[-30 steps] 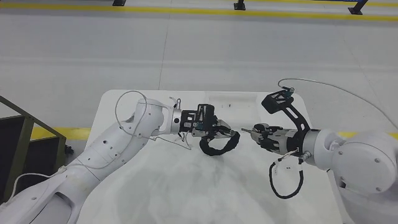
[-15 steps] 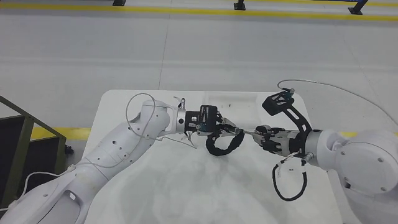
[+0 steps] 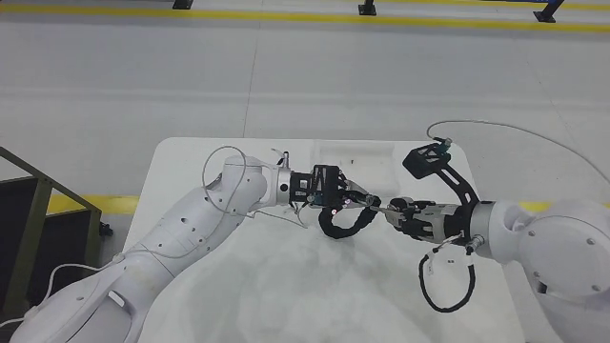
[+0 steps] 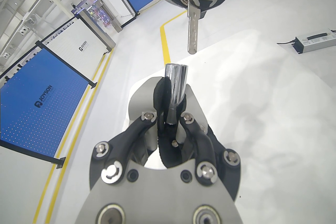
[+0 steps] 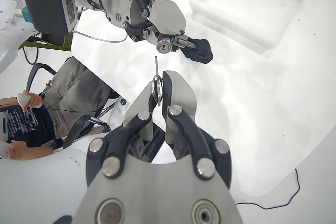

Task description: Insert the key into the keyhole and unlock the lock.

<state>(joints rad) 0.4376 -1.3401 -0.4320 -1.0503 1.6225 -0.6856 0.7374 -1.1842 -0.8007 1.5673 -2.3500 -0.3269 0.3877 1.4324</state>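
Table (image 3: 286, 286): carrying a white foam tray (image 5: 231, 25) near its 12 o'clock edge.
Left gripper (image 4: 173, 93): clamping the cable lock (image 4: 176, 83) by its chrome cylinder, having slid toward 3 o'clock over the last second.
Right gripper (image 5: 158, 88): pinching the key (image 4: 192, 30) by its head, at 3 o'clock of the lock.
Cable lock: hanging above the table's middle, keyhole (image 5: 163, 47) facing 3 o'clock.
Key: pointing toward 9 o'clock, tip nearing the keyhole, gap narrowing.
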